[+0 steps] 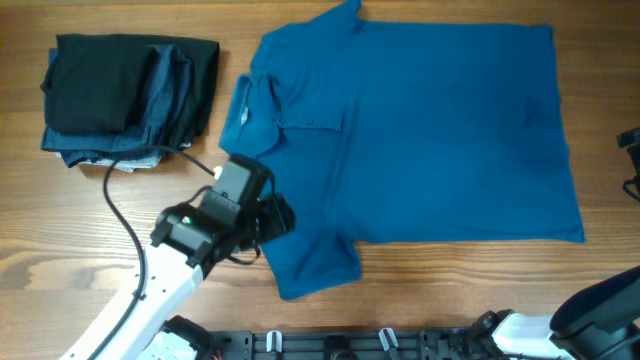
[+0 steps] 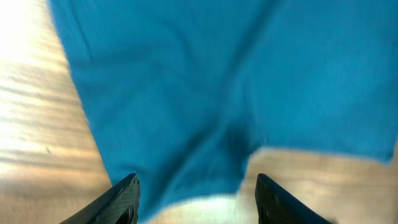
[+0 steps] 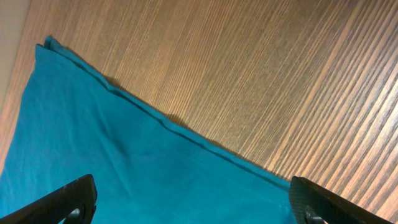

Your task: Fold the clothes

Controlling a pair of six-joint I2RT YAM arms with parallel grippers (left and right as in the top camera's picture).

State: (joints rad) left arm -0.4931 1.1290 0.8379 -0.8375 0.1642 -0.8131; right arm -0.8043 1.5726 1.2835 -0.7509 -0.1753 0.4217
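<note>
**Left jaws apart at the near sleeve; no fold made yet**

Left gripper [image 2: 194, 182]: jaws apart above the sleeve fabric, nothing pinched. The blue polo shirt [image 1: 420, 130] lies flat and face up on the table [image 1: 420, 285]. Its collar points toward the folded dark garments [image 1: 130, 95], which sit apart from it. The shirt is probably spread this way so the sleeves and sides can be turned in cleanly. Right gripper [image 3: 193, 202]: jaws wide and empty, well above the shirt's hem edge, likely placed to take that end.
</note>
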